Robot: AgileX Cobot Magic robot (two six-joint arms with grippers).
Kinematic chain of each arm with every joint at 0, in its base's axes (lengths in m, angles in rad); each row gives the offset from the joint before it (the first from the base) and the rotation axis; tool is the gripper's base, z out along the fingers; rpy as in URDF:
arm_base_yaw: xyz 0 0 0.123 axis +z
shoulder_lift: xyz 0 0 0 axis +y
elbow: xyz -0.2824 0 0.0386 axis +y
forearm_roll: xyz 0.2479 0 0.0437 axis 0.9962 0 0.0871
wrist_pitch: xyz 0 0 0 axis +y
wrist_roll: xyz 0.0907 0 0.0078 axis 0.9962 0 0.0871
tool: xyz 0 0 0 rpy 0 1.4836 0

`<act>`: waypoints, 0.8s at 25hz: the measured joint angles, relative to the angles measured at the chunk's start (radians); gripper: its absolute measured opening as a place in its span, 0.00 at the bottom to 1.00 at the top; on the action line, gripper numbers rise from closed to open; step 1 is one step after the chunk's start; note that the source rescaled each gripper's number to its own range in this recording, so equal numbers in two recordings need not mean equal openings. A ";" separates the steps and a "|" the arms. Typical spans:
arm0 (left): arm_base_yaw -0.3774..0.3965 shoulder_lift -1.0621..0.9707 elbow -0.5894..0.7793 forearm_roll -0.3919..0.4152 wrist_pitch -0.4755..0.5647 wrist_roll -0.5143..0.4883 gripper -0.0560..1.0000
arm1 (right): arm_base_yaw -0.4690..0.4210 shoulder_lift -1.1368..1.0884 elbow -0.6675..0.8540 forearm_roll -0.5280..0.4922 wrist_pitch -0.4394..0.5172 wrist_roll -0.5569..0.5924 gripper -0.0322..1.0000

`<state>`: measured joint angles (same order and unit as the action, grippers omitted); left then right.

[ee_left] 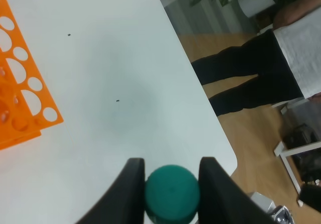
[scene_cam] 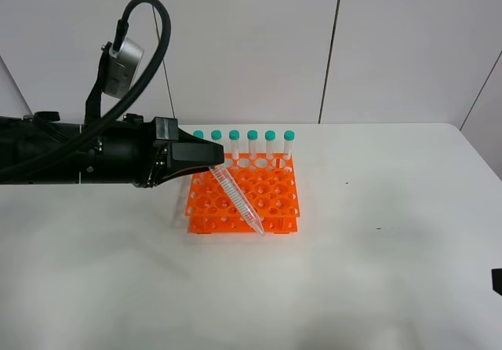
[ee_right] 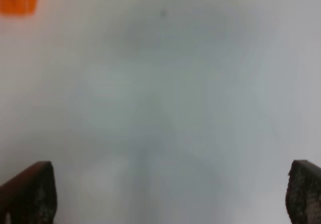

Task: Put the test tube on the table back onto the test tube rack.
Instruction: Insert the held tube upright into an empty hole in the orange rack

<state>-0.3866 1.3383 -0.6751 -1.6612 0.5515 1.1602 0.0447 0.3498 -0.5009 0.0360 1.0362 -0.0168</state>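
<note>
Exterior high: left gripper clamps test tube over rack; right gripper spread.

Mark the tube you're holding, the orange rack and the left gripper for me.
slim clear plastic test tube with teal cap (scene_cam: 240, 202): exterior high view, mid-body.
bright orange plastic test tube rack (scene_cam: 199, 204): exterior high view, top plate's left side.
left gripper (ee_left: 171, 171): left wrist view, between fingertips.
</note>
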 joint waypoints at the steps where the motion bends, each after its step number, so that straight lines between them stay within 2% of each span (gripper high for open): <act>1: 0.000 0.000 0.000 0.000 0.002 0.000 0.05 | 0.000 -0.028 0.000 -0.006 -0.001 0.004 1.00; 20: 0.000 0.000 0.000 0.000 0.056 -0.004 0.05 | 0.000 -0.353 0.002 -0.009 -0.005 0.011 1.00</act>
<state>-0.3866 1.3383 -0.6751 -1.6612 0.6075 1.1562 0.0447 -0.0032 -0.4990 0.0267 1.0308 -0.0062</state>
